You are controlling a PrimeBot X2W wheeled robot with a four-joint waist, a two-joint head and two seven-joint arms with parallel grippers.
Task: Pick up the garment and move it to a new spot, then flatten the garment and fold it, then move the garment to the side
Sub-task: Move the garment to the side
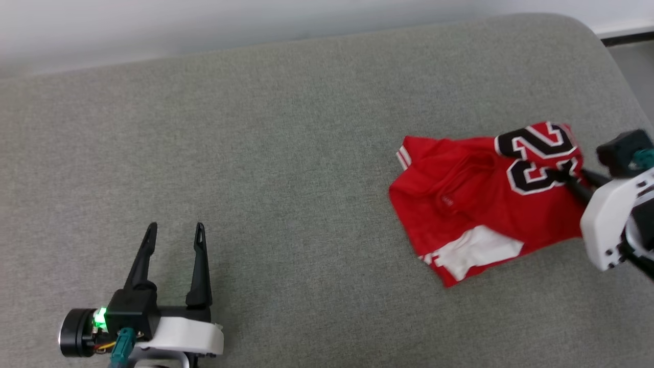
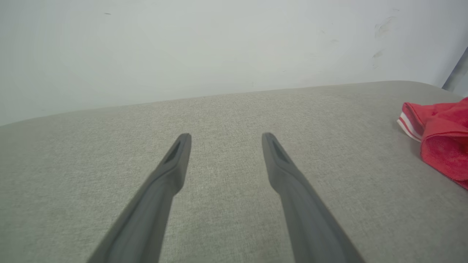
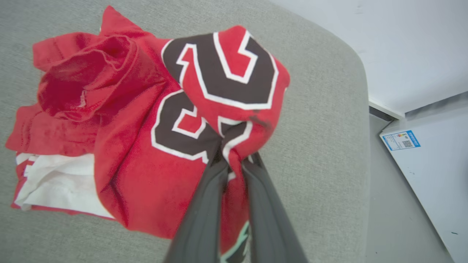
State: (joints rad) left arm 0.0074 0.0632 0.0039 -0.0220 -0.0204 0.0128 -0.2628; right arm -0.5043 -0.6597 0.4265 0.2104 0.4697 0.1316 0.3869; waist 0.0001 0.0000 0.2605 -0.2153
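Note:
The garment (image 1: 470, 199) is a red jersey T-shirt with a white sleeve and black, white-outlined numbers, lying crumpled at the right of the grey cushion (image 1: 286, 153). My right gripper (image 1: 571, 180) is shut on a pinch of the numbered cloth at the garment's right edge; in the right wrist view the garment (image 3: 146, 120) bunches up between the closed fingers (image 3: 204, 204) of that gripper (image 3: 234, 159). My left gripper (image 1: 176, 229) stands open and empty at the lower left, far from the shirt. The left wrist view shows this gripper (image 2: 225, 137) over bare cushion, with a corner of the garment (image 2: 442, 142) at the right edge.
The grey cushion ends in a rounded corner (image 1: 587, 36) at the far right, with floor (image 3: 395, 204) and a white panel (image 3: 431, 153) beyond it. A pale wall (image 2: 219, 47) runs behind the cushion. Wide bare fabric lies between the two grippers.

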